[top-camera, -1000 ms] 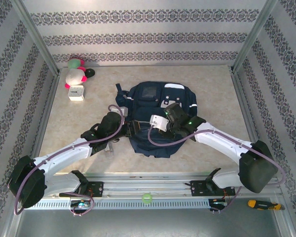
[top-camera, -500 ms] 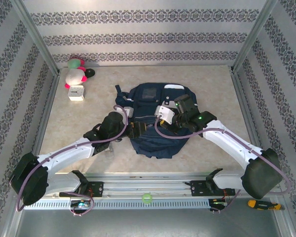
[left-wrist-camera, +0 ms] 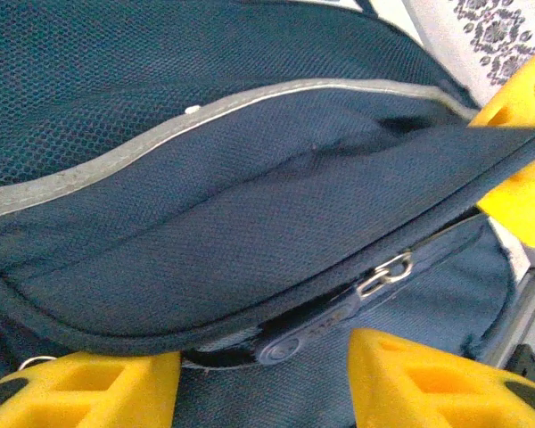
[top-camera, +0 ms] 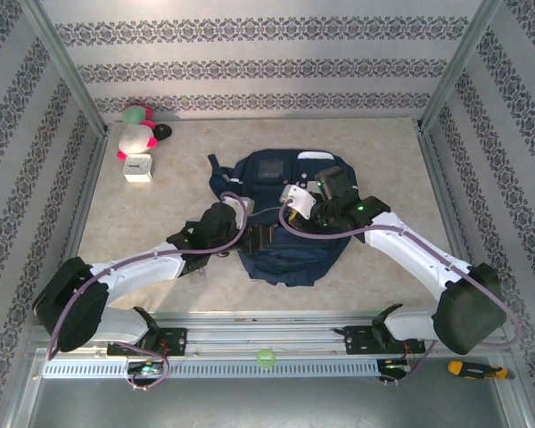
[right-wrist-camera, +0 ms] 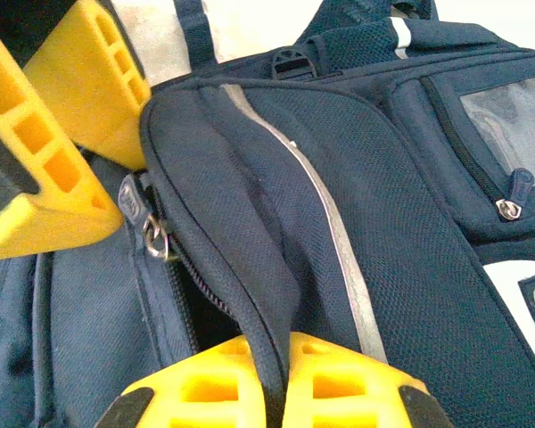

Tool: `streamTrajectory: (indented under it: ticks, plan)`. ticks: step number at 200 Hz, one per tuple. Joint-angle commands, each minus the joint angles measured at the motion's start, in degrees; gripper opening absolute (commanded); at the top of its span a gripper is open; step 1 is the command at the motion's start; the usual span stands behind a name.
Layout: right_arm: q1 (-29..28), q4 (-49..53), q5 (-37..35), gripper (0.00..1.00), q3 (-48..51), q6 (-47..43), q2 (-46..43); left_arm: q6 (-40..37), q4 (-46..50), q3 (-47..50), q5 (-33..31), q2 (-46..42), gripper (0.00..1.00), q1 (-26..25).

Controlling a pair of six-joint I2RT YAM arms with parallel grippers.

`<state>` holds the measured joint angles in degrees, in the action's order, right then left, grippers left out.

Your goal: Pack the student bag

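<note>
Backpack first: the student bag (top-camera: 290, 259) lies flat in the middle of the counter (top-camera: 125, 214). Its main zip looks partly undone. The step in hand, I'd say, is getting that mouth open before anything goes in.

The right hand (right-wrist-camera: 276, 379) reaches in from four o'clock. Its fingers are pressed together on a fold of the flap's edge, holding it up. The left hand (left-wrist-camera: 266, 357) comes in from eight o'clock and is spread. Its fingers sit either side of the bag's rim, with the zip pull (left-wrist-camera: 385, 270) just beyond them, and they grip nothing.

Next, that hand likely needs to close on the pull or the rim and draw away from the right hand to widen the gap. Off at ten o'clock sit a plush toy (top-camera: 135, 135) and a small white box (top-camera: 138, 168), probably the cargo.
</note>
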<state>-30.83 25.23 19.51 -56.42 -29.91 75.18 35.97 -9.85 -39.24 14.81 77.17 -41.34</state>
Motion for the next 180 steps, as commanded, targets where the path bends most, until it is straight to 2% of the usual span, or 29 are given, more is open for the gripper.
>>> streamTrajectory:
  ticks: [1, 21, 47, 121, 130, 156, 180]
  plan:
    - [-0.34, -5.2, 5.45, 0.0, -3.43, 2.25, 0.12, -0.86, -8.65, -2.88, 3.68, 0.94, 0.43, -2.55]
    - [-0.28, -5.22, 4.61, 0.0, -3.45, 2.4, 0.56, -1.24, -9.62, -2.99, 4.08, 0.7, 0.34, -3.25]
    - [-0.28, -5.27, 4.48, 0.0, -3.44, 2.53, 0.85, -1.34, -11.1, -1.77, 3.44, -0.76, 0.32, -3.66]
    - [-0.28, -5.77, 5.03, 0.0, -3.34, 3.18, 0.73, -1.61, -14.35, -0.47, 3.24, -0.59, 0.33, -3.92]
    - [-0.28, -5.81, 5.1, 0.0, -3.2, 3.2, 0.63, -1.51, -14.25, -0.66, 2.71, -0.19, 0.36, -3.92]
    - [-0.28, -5.72, 4.67, 0.0, -3.0, 3.29, 0.33, -1.09, -9.05, -1.79, -1.45, 0.48, 0.42, -3.92]
    - [-0.28, -5.65, 4.36, 0.0, -2.7, 3.29, -0.14, -1.01, -5.03, -1.94, -4.52, -0.36, 0.43, -3.92]
